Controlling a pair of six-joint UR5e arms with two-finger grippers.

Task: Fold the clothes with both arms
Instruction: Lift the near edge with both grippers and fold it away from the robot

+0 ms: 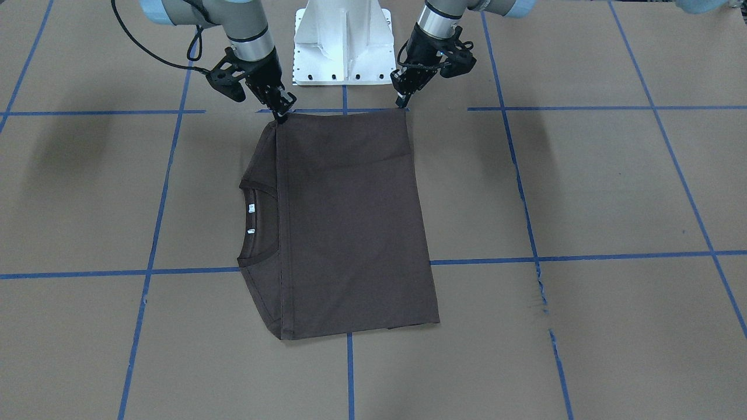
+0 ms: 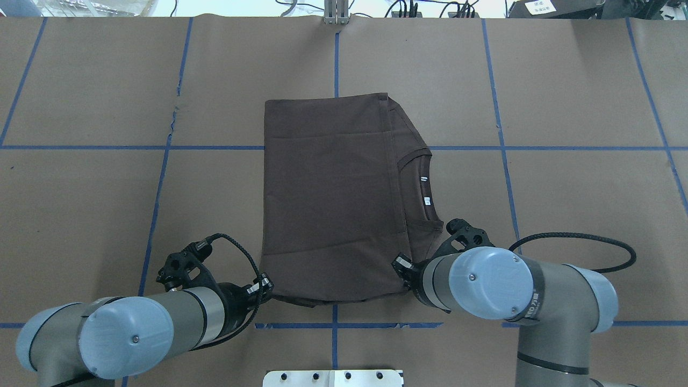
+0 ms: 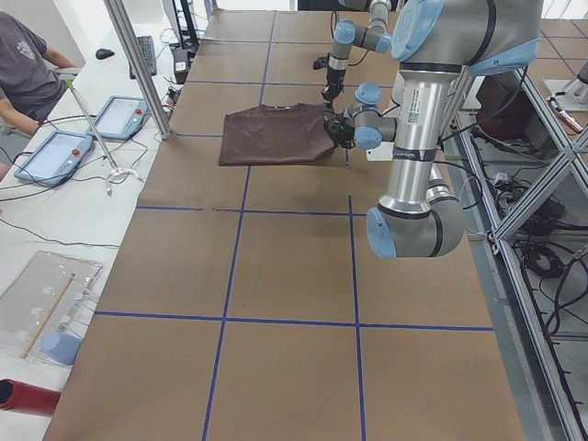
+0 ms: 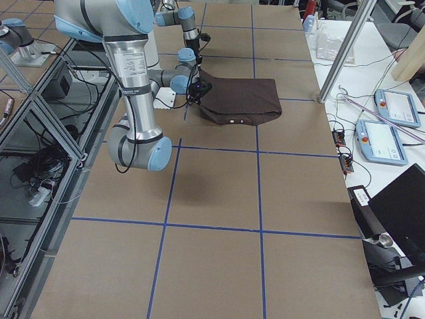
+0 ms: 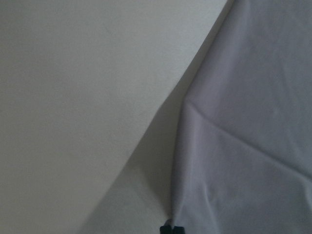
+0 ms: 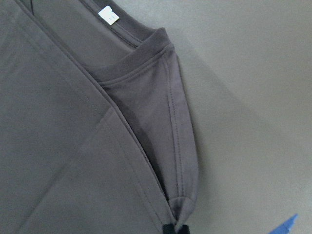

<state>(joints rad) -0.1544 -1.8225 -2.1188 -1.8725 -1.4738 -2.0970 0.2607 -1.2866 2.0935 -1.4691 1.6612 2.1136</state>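
The dark brown T-shirt [image 1: 350, 221] lies folded flat on the brown table, its ribbed collar [image 1: 257, 221] and white neck labels [image 2: 424, 180] showing on one side. My left gripper [image 1: 401, 102] is down at one robot-side corner of the shirt, shut on the cloth edge [image 5: 248, 122]. My right gripper [image 1: 282, 114] is at the other robot-side corner by the collar side, shut on a bunched bit of fabric [image 6: 178, 204]. In the overhead view the left gripper [image 2: 267, 287] and right gripper [image 2: 400, 266] flank the shirt's near side edge.
The white pedestal base [image 1: 344, 41] stands just behind the shirt between the arms. Blue tape lines [image 1: 152, 256] grid the table. A seated person [image 3: 23, 64] and tablets [image 3: 55, 152] are beyond the far edge, with a metal post [image 3: 138, 64] there.
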